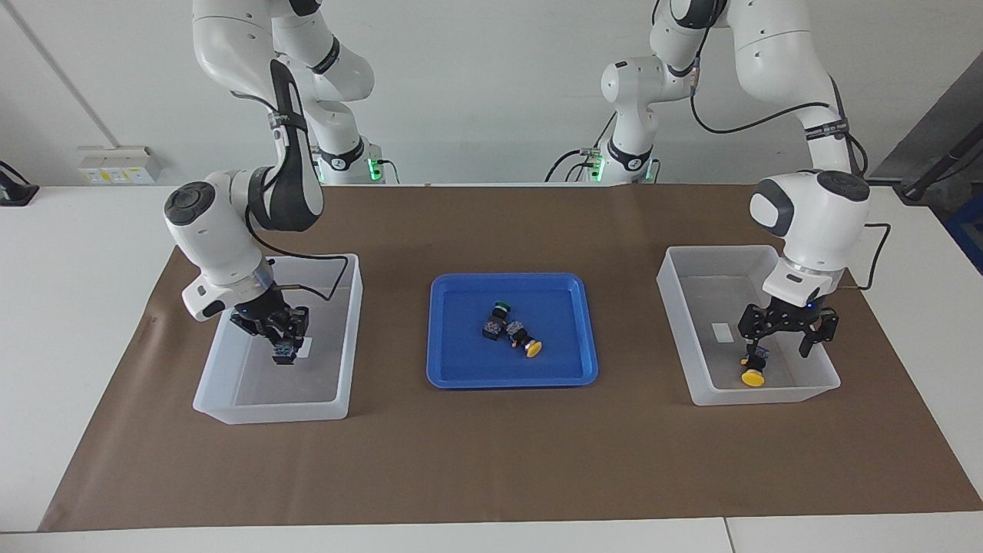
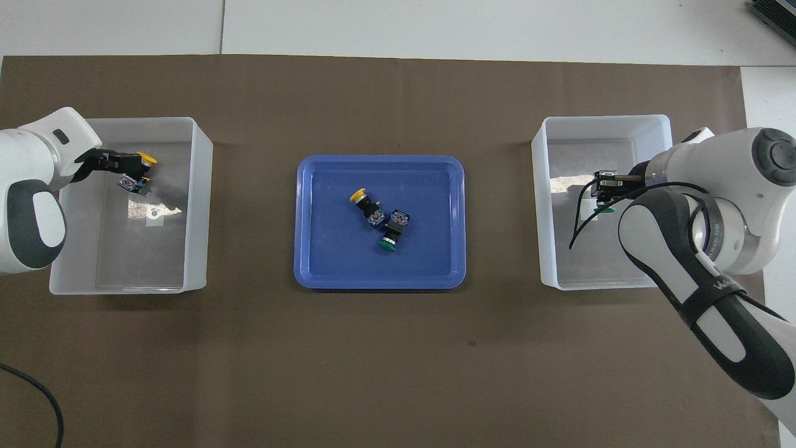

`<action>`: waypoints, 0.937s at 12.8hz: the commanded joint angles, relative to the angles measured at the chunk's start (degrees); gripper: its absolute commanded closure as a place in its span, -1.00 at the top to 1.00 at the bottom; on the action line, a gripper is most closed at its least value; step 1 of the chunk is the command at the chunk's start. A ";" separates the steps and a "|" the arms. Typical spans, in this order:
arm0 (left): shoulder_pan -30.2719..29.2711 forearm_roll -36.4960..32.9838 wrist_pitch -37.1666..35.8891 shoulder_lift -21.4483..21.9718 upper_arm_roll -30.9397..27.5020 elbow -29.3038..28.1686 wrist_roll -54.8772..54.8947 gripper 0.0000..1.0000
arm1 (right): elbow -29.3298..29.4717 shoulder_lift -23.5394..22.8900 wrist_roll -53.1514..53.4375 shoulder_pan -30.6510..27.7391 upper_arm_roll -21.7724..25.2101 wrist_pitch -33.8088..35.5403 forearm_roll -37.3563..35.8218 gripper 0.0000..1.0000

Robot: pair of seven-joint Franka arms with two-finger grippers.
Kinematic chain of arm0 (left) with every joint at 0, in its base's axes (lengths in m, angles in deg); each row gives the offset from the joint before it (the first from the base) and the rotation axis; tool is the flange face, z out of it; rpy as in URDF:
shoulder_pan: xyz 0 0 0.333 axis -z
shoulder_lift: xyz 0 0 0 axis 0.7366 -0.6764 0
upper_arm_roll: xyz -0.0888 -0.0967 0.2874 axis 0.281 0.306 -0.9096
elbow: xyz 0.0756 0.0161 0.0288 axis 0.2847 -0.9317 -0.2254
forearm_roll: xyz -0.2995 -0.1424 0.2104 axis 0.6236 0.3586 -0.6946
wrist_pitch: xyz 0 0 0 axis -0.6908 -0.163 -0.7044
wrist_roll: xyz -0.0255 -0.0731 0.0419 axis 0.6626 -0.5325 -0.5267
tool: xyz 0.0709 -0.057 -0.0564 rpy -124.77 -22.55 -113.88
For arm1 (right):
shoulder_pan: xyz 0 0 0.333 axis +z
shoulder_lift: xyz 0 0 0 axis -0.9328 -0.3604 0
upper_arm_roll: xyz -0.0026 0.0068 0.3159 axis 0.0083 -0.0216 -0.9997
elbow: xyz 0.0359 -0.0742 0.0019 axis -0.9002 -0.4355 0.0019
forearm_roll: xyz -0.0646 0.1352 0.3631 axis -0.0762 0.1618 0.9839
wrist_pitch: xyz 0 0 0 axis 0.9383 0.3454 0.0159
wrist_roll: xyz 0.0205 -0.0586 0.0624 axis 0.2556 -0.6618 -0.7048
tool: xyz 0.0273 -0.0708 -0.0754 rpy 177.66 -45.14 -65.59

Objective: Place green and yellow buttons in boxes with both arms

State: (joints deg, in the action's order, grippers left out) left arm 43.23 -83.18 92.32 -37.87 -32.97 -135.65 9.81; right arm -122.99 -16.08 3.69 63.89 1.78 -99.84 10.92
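The yellow mushroom-capped push-button (image 1: 752, 375) is lying on the floor of the translucent white plastic bin (image 1: 768, 393) at the left arm's end of the desk, cap pointing away from the robots. The left gripper (image 1: 787, 329) hangs right above it, spread wide and holding nothing.

At the right arm's end, the right gripper (image 1: 278, 329) is down inside the other white bin (image 1: 269, 411) with a green-capped button (image 2: 603, 210) right at its tip. It's gripping it.

I'd guess the next move is to the shallow blue tray (image 1: 511, 380) mid-desk. Its yellow button (image 1: 532, 348) and green button (image 1: 501, 307) lie touching, the yellow a bit toward the left arm.
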 commanded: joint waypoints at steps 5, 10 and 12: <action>11.22 -0.19 -17.01 7.53 -0.08 3.57 -19.18 1.00 | -2.02 2.01 -1.31 -0.56 -0.69 -3.95 -0.56 1.00; 23.52 -0.19 -14.29 7.26 0.19 2.08 -43.09 1.00 | 9.49 4.03 -0.52 1.20 -1.31 10.11 -0.56 1.00; 27.48 -0.19 -11.14 6.65 0.19 0.94 -51.35 1.00 | 11.17 6.14 3.15 2.61 -1.31 14.41 -0.73 1.00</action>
State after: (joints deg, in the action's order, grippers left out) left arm 67.53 -83.15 77.87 -31.05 -31.78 -133.05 -35.28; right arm -113.23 -11.40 4.11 65.54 0.70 -88.78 10.92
